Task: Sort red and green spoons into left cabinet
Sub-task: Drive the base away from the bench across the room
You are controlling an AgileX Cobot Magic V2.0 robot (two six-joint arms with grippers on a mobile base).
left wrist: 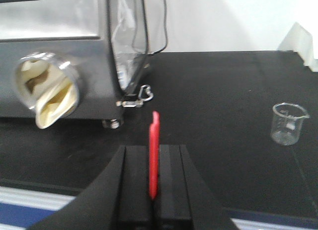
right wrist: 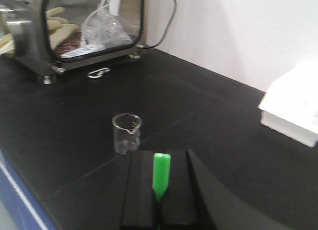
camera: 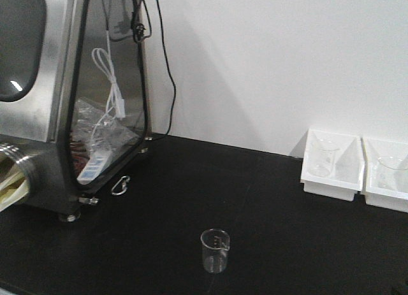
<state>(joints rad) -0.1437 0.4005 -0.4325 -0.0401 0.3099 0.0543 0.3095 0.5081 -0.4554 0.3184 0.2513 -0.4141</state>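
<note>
Your left gripper (left wrist: pixel 154 188) has its jaws clamped on the red spoon (left wrist: pixel 155 133). The spoon stands edge-on between the two black pads. Its upper length projects past the fingertips toward the stainless glove box (left wrist: pixel 59 51). You cannot tell which end of the spoon projects.

Your right gripper (right wrist: pixel 160 192) has its jaws clamped on the green spoon (right wrist: pixel 161 168). Only a short blunt length of it shows above the pads. Both spoons are held above the black bench (camera: pixel 268 199) and touch nothing but the pads.

On the bench you have one empty glass beaker (camera: pixel 215 250), upright, near the front edge and well apart from the glove box at the left. In the right wrist view it appears just ahead and to the left of the green spoon.

A metal snap hook (camera: pixel 120 185) lies on the bench just beside the glove box's foot. A pale glove (left wrist: pixel 52 98) hangs out of a round port on the box's front. A white cord and plastic bags show through its clear side panel. A black cable (camera: pixel 167 59) runs down the white wall behind the box.

At the back right, a white tray (camera: pixel 328 190) and a second white tray (camera: pixel 386 201) sit side by side against the wall. Each holds an upright clear beaker.
</note>
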